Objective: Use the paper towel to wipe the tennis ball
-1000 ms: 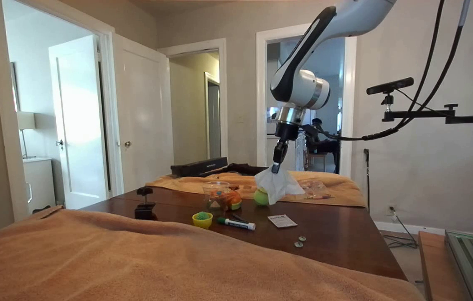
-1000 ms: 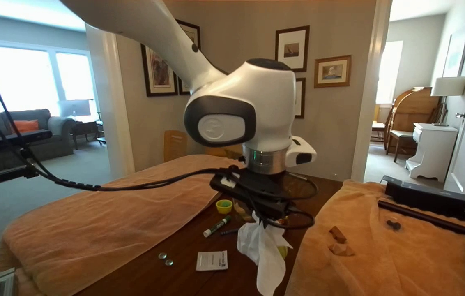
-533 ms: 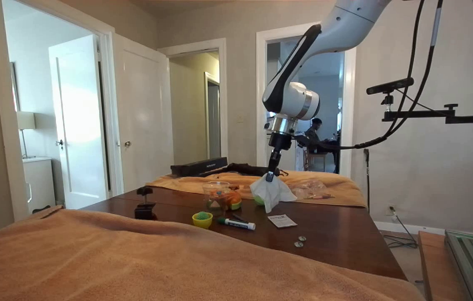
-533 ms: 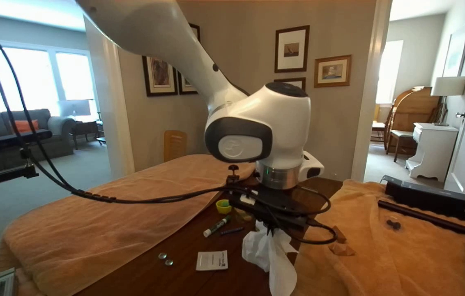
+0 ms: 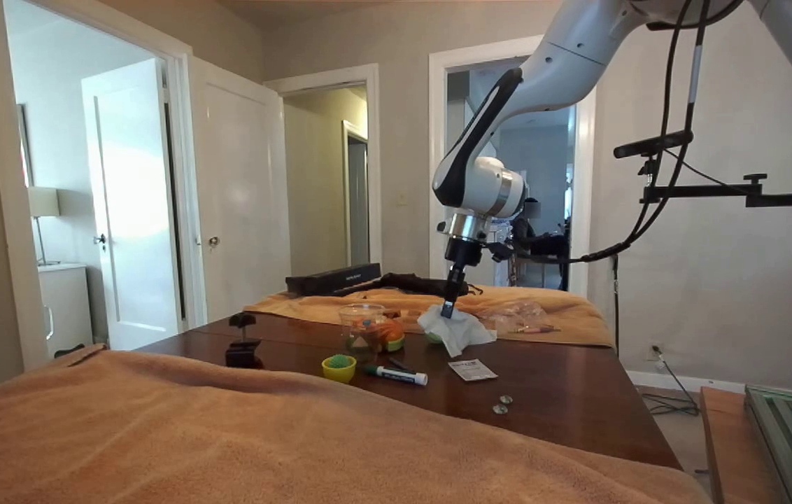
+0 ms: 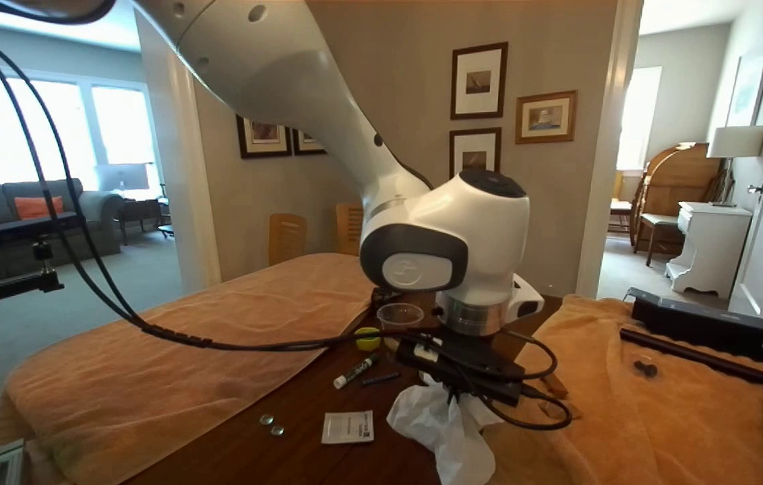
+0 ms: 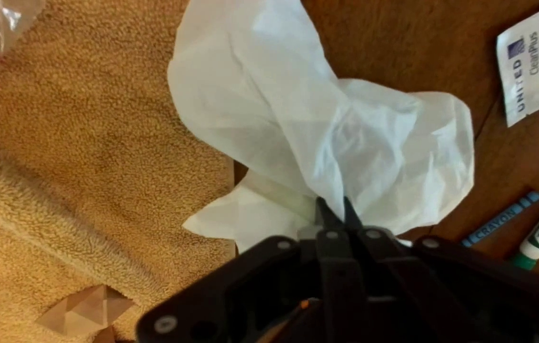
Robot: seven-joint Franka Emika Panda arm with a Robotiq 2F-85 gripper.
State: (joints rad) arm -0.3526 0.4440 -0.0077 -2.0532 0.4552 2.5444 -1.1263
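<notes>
White paper towel point(image 7: 269, 100) is draping below fingers point(image 7: 354, 220) clamping it together; tennis ball point(image 5: 432, 338) is lying beneath them, mostly hidden. Grasping: done; rubbing is probably remaining.

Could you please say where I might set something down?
In an exterior view, bare table lies right of the white packet and glass discs, and between the black clamp and yellow cup. It is crowded around the marker and clear tub, and where the gripper holds the paper towel over the tennis ball.

Claw point(image 7: 337, 212) downward, tightly clenched.
</notes>
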